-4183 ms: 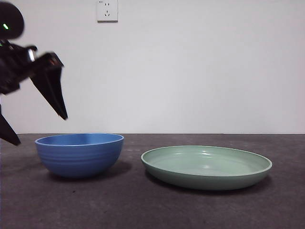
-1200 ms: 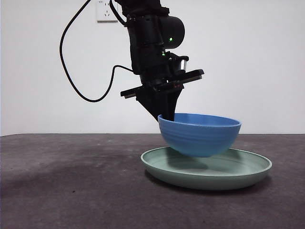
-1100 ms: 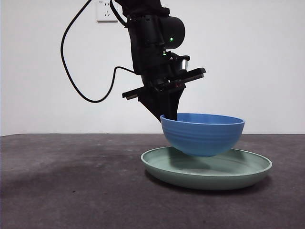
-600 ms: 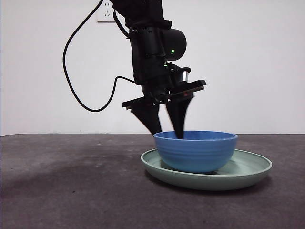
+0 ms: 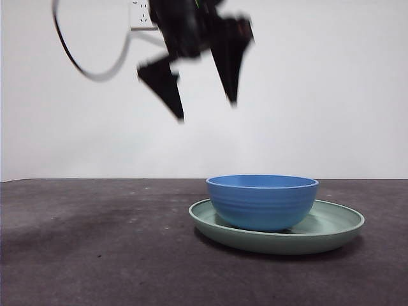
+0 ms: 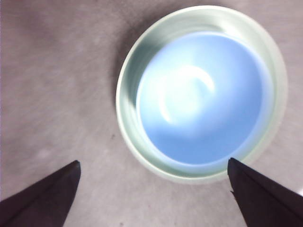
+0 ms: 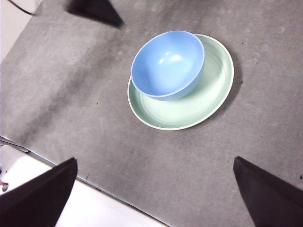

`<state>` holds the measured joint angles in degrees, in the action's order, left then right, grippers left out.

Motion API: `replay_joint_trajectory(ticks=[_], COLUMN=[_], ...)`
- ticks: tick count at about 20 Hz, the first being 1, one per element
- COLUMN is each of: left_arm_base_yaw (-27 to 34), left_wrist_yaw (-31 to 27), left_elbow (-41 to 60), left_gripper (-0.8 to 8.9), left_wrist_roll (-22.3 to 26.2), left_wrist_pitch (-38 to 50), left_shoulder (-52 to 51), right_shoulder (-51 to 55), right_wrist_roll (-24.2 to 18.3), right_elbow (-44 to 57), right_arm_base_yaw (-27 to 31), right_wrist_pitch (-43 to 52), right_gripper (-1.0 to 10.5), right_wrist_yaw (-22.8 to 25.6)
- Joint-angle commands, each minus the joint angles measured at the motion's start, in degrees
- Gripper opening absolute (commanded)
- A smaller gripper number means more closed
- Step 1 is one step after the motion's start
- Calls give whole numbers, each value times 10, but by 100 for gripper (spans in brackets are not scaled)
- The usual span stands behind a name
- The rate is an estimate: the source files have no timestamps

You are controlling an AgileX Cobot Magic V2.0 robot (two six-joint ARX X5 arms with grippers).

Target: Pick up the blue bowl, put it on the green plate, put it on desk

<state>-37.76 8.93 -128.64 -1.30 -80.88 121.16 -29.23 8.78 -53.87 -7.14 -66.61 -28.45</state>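
The bowl (image 5: pixel 262 201) sits upright inside the plate (image 5: pixel 331 231) on the desk (image 5: pixel 95 255), well below my left gripper (image 5: pixel 204 108) and a little off to one side of it. That gripper hangs high above, jaws spread wide and holding nothing. My right gripper (image 7: pixel 156 189) waits well apart from both dishes, jaws wide too, empty.

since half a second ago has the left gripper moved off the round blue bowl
Yes. The left gripper has risen clear of the round blue bowl, now near the wall socket, jaws open.
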Motion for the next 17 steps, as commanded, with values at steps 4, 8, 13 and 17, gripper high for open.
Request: replay_joint_trajectory(ticks=[4,8,13,17], left_arm_base_yaw=[18,20,20,19], left_wrist_yaw=[0,0,1,1], left_elbow=[-11,90,316,549], left_gripper=[502,501,501,501], left_wrist_roll=[13,18,12,-14], left_wrist_pitch=[-25,-26,57,198], left_shoulder=[-148,-285,-472,-659], right_shoulder=[-2,-2,-2,-2], right_wrist_roll=[-3,-2,-7,-9], right_elbow=[-11,-11,-11,-11], right_arm_base_yaw=[-2,-2,-2,-2], right_wrist_pitch=[5,5,5,5], right_gripper=[576,576,576,576], right_wrist_yaw=[0,0,0,0])
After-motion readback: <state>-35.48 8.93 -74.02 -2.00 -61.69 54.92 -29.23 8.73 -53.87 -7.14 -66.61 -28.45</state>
